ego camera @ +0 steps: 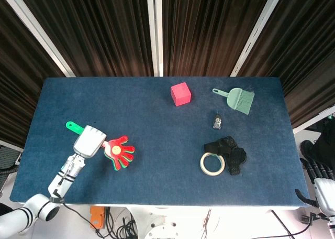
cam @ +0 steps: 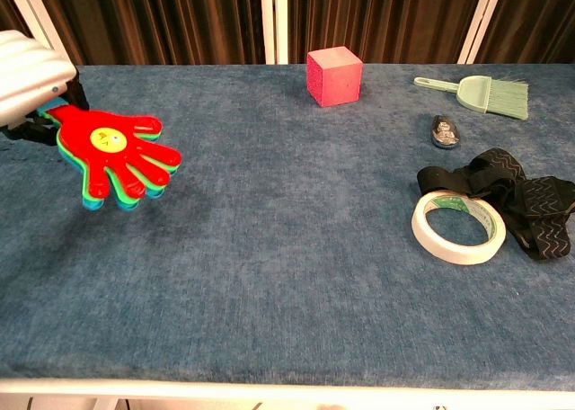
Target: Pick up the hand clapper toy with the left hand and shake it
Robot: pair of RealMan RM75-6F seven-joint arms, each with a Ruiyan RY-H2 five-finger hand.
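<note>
The hand clapper toy [ego camera: 119, 152] has a red palm-shaped face with a yellow dot, green and blue layers beneath, and a green handle [ego camera: 74, 127]. My left hand [ego camera: 89, 141] grips its handle and holds it level over the left side of the blue table [ego camera: 157, 144], palm pointing right. In the chest view the clapper [cam: 115, 156] hangs above the cloth at the left edge, with my left hand [cam: 29, 82] partly cut off. My right hand [ego camera: 318, 173] hangs off the table's right edge, fingers nearly level, with nothing in it.
A pink cube [ego camera: 180, 93] sits at the back centre. A green brush [ego camera: 238, 99], a small dark object [ego camera: 217, 121], a black strap [ego camera: 230, 152] and a tape roll [ego camera: 212, 163] lie on the right.
</note>
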